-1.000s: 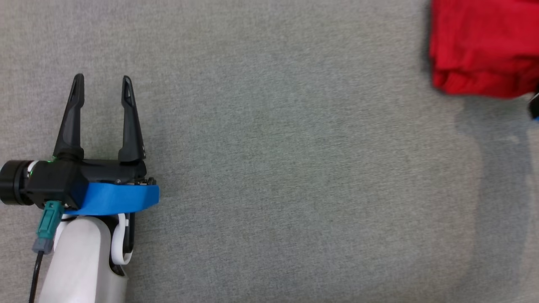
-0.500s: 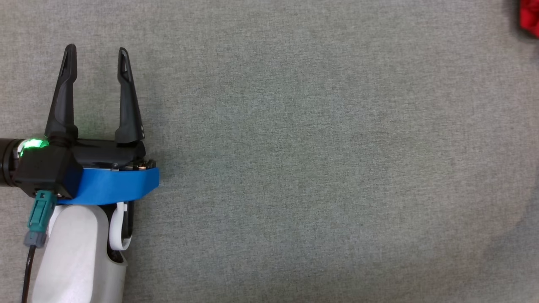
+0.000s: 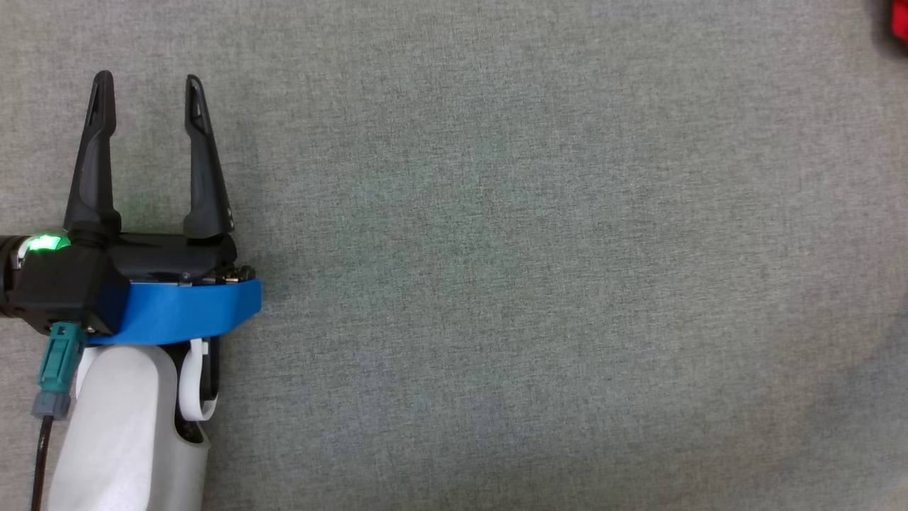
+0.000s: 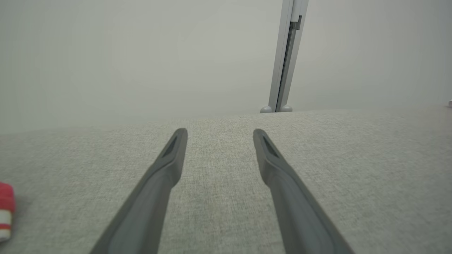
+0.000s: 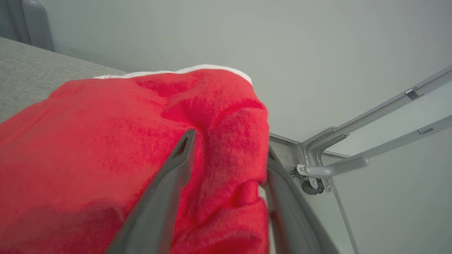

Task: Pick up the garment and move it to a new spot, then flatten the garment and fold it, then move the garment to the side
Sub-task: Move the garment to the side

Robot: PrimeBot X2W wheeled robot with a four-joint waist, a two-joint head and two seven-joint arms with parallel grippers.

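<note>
Right end effector [image 5: 229, 139] newly parted, red garment [image 5: 106, 141] bunched between jaws

There were two red garments [image 5: 106, 141] and one grey cloth-covered table [image 3: 496, 248]. Two robot hands were in sight, the left hand [image 3: 147, 78] and the right hand [image 5: 229, 141], each with two long dark fingers [image 4: 166, 169], four in all. The left wrist carried one blue band [image 3: 184, 312], one green light [image 3: 44, 243] and one teal plug [image 3: 57, 355].
</note>
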